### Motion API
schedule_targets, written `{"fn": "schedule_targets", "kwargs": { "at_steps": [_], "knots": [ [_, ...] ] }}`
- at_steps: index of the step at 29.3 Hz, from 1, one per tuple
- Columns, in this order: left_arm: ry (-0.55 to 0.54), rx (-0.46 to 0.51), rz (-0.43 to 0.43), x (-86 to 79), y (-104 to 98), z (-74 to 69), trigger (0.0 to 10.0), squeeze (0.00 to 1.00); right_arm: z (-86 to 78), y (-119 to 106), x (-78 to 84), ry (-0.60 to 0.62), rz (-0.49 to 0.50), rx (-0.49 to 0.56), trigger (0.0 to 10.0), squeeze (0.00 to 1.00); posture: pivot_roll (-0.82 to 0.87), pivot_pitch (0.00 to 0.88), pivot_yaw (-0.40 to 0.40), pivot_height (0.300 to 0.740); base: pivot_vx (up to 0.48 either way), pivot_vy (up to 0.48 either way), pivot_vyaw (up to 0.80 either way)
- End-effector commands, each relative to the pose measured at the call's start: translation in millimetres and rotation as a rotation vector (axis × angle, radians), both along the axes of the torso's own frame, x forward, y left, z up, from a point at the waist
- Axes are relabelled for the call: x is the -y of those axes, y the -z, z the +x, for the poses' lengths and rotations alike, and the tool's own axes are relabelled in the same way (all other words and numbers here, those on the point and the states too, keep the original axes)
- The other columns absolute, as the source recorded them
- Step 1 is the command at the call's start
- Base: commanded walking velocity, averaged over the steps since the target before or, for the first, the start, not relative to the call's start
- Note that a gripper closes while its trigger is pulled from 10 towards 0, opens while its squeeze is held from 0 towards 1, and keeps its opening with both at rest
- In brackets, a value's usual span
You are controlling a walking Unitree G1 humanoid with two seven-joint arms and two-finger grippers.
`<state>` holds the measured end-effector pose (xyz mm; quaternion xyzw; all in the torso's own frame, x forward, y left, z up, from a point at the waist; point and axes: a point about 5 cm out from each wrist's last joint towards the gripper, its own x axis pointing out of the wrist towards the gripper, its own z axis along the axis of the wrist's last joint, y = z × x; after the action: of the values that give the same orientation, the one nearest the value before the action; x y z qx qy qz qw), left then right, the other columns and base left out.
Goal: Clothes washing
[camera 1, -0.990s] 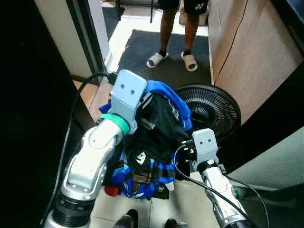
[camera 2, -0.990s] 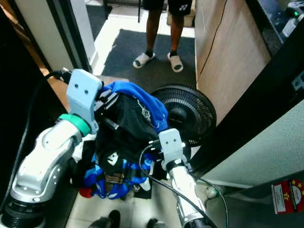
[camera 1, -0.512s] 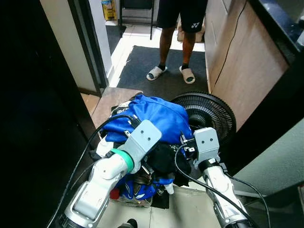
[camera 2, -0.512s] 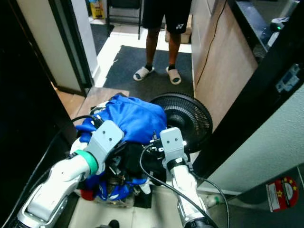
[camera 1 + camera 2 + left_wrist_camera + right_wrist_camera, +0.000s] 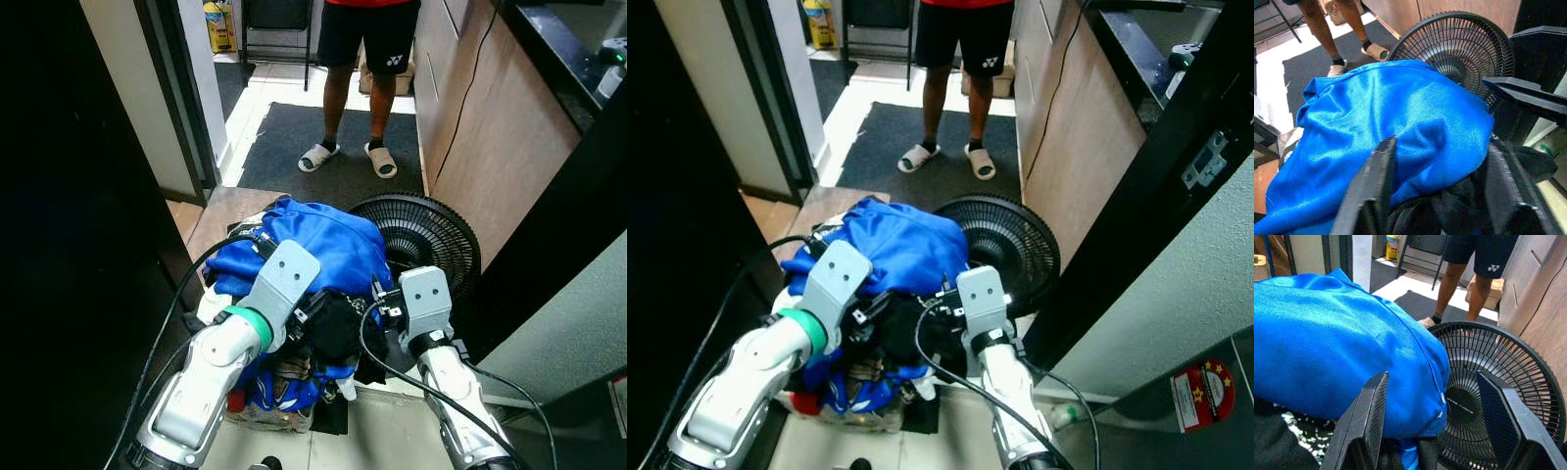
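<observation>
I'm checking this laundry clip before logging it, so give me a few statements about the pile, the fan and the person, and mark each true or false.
1. A blue shirt lies on top of the clothes pile. True.
2. The fan is white. False: it is black.
3. The person by the dark mat wears boots. False: white sandals.
4. The left hand is open, fingers either side of the pile. True.
5. The right hand is open. True.

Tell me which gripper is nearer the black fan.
Right. The right gripper is at the laundry pile's edge right beside the fan; the left gripper is on the pile's far side from the fan.
</observation>
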<state>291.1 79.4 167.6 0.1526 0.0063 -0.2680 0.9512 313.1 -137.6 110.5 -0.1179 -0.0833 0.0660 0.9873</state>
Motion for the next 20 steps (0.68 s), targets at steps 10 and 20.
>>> {"fn": "schedule_targets", "kwargs": {
  "at_steps": [10, 20],
  "knots": [
    [-0.2, 0.101, -0.113, -5.7, -19.4, 17.1, 10.0, 0.0, 0.6, -7.5, -1.1, 0.006, 0.019, 0.033, 10.0, 0.0, 0.11, 0.089, 0.074, 0.74, 0.0, 0.0, 0.0],
    [-0.161, 0.167, -0.143, -11.2, -38.5, 13.3, 10.0, 0.0, 2.3, -80.5, 2.8, -0.005, 0.1, 0.284, 10.0, 0.0, 0.09, 0.084, 0.069, 0.74, 0.0, 0.0, 0.0]
  ]
}}
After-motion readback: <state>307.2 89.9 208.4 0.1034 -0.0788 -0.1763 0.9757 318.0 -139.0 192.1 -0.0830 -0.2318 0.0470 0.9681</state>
